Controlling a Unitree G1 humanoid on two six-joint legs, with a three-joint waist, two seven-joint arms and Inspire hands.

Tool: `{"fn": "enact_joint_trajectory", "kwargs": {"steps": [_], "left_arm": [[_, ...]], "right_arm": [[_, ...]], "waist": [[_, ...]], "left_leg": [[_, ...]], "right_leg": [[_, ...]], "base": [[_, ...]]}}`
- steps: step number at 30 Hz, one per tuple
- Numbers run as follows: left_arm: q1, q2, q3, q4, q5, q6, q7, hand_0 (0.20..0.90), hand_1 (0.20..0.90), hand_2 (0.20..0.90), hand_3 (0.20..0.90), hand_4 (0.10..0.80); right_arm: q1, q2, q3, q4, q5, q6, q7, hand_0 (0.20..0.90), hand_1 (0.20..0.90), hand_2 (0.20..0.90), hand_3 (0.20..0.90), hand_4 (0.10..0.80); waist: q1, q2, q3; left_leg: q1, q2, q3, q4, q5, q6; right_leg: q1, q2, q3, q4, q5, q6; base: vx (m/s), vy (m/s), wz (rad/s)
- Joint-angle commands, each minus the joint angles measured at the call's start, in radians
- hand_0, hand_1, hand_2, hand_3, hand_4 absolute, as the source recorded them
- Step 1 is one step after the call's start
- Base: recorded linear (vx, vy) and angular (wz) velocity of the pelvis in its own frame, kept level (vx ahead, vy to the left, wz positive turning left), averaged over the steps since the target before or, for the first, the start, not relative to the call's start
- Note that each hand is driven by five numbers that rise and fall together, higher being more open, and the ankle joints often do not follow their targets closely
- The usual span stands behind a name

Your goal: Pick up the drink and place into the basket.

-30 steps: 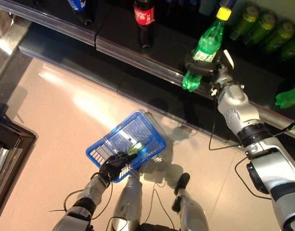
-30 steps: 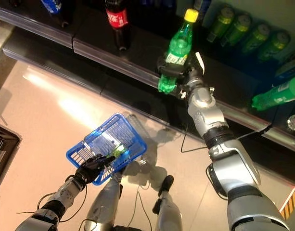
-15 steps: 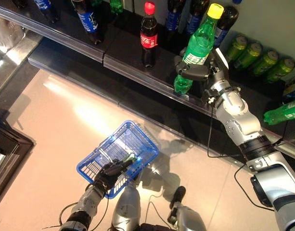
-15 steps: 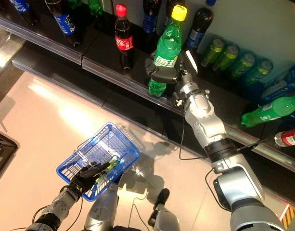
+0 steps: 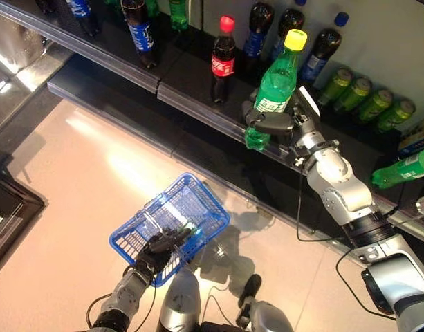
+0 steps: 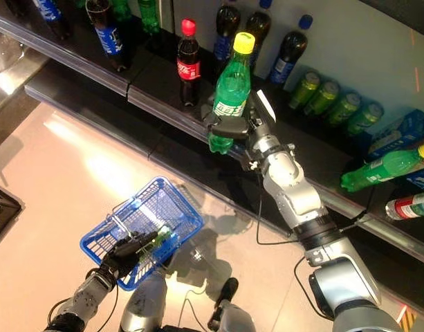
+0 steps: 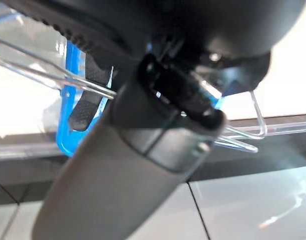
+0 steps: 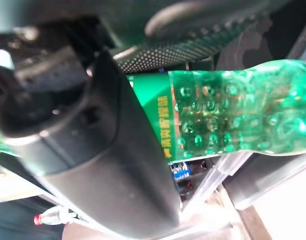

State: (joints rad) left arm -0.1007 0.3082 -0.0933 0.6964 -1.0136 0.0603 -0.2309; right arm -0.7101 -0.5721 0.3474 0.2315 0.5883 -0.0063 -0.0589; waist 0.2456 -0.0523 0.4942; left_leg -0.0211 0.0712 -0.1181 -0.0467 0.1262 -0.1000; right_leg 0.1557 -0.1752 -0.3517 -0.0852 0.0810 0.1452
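A green bottle with a yellow cap (image 5: pixel 274 86) is held upright in my right hand (image 5: pixel 277 124), just in front of the dark shelf's edge. The hand is shut on the bottle's lower half; the right wrist view shows the fingers round its green body (image 8: pixel 232 115). My left hand (image 5: pixel 160 247) is shut on the thin wire handles of the blue basket (image 5: pixel 171 223), which hangs low at the left above the floor. A small green drink (image 5: pixel 187 228) lies inside it. The basket's blue rim (image 7: pixel 68 100) and wire handles show in the left wrist view.
A dark shelf (image 5: pixel 198 104) runs across the back with cola bottles (image 5: pixel 223 55), dark bottles with blue labels (image 5: pixel 139 31) and green cans (image 5: pixel 364 97). A green bottle (image 5: pixel 405 169) lies on its side at the right. A dark cabinet (image 5: pixel 4 207) stands at the left.
The camera has tilted up, showing more of the shelf. My right hand has drawn the green bottle a little nearer and leftward off the shelf. The blue basket hangs much as before.
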Motion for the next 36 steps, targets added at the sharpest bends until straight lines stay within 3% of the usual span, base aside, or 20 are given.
{"fn": "enact_joint_trajectory", "kwargs": {"steps": [1,12,36], "left_arm": [[0.003,0.025,-0.069,-0.161,-0.092,-0.094,-0.166,0.3,0.3,0.3,0.2,0.1],[-0.01,0.057,-0.102,-0.469,-0.175,-0.059,-0.154,0.3,0.3,0.3,0.2,0.1],[-0.019,0.105,-0.123,-0.862,-0.335,0.017,-0.21,0.3,0.3,0.3,0.2,0.1]], "right_arm": [[0.023,0.039,-0.023,-0.098,-0.006,-0.166,0.025,0.3,0.3,0.3,0.2,0.1],[0.075,0.077,0.03,-0.18,-0.004,-0.203,0.009,0.3,0.3,0.3,0.2,0.1],[0.126,0.129,0.177,-0.267,-0.037,-0.231,0.078,0.3,0.3,0.3,0.2,0.1]], "waist": [[0.037,-0.018,-0.344],[0.091,-0.042,-0.341],[0.159,-0.054,-0.355]], "left_leg": [[0.045,-0.003,0.043,-0.041,-0.067,0.013],[0.044,-0.009,-0.006,-0.041,-0.06,0.014],[0.027,-0.028,-0.073,-0.041,-0.047,0.011]], "right_leg": [[0.017,-0.001,-0.029,0.019,-0.049,0.004],[0.054,0.011,-0.073,0.019,-0.061,0.002],[0.081,0.015,-0.114,0.021,-0.077,0.002]], "base": [[0.0,-0.042,0.2],[0.009,-0.049,0.19],[0.005,-0.01,0.05]]}}
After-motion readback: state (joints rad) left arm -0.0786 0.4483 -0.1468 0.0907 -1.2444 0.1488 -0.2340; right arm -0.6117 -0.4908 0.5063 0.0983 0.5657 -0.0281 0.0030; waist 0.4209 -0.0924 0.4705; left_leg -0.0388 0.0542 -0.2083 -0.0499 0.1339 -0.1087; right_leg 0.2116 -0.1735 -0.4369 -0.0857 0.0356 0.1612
